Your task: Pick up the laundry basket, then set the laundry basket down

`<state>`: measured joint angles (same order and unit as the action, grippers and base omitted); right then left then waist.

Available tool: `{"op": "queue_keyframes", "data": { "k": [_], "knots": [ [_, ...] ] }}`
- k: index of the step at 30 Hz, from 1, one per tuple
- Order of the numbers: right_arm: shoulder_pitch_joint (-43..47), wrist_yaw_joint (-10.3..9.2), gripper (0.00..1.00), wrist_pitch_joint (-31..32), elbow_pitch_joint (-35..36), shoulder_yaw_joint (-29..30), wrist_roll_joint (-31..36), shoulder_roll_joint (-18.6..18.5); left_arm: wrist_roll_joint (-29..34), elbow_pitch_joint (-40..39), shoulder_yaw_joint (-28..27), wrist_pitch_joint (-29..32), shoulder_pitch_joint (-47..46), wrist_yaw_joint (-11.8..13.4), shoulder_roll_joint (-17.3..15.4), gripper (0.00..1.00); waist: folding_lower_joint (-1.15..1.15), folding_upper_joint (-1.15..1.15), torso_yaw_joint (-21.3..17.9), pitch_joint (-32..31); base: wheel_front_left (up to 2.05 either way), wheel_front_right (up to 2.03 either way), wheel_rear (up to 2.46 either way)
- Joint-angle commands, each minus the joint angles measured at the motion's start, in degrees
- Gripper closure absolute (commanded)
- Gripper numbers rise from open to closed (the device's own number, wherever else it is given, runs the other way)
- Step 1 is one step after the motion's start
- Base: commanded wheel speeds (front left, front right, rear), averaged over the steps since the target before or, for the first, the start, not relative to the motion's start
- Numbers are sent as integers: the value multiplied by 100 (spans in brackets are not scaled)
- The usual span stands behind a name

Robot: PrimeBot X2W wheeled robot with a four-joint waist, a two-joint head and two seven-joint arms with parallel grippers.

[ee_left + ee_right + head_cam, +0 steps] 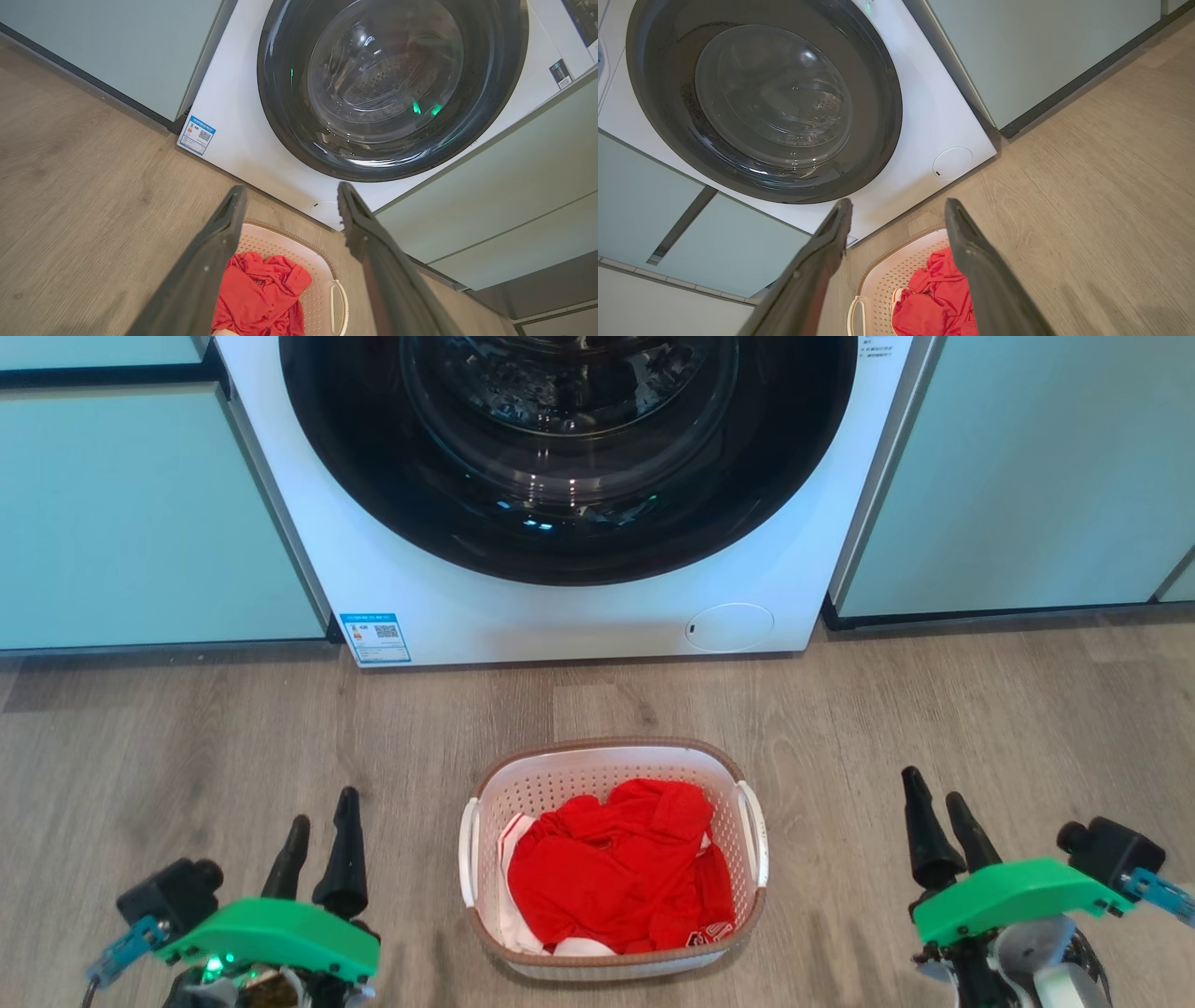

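The basket (607,745) sits on the floor (187,737) before the washer (523,616), about midway between the left jaws and right jaws. Both are released, empty and well apart from it. Its handles face sideways, one toward each arm, and neither arm looks clearly nearer.

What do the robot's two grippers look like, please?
The left gripper and right gripper match: two long black tapering fingers, a bright green shell at the base, a black block with a blue tab. A green light glows on the left one.
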<state>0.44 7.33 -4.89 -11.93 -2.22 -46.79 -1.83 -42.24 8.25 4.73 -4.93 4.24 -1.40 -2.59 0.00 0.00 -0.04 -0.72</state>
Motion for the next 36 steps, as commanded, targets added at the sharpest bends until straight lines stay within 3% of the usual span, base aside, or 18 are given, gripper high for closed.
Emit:
{"op": "queue_keyframes", "data": {
  "k": [1, 23, 36],
  "knots": [
    [-126, 9, 0, -109, 228, -138, 264, -64, 267, -252, -64, -94, -154, 53, -89, 0, 0, 0, 2, -2, 0, 0, 0],
    [-88, 11, 0, -462, 358, -408, 1666, -80, 1730, -411, 119, -451, 20, 283, -181, 0, 0, 0, -22, -8, 0, 0, 0],
    [-77, 13, 0, -697, 436, -603, 2601, -91, 2622, -533, 127, -690, 133, 295, -141, 0, 0, 0, -30, 1, 0, 0, 0]
  ]
}}
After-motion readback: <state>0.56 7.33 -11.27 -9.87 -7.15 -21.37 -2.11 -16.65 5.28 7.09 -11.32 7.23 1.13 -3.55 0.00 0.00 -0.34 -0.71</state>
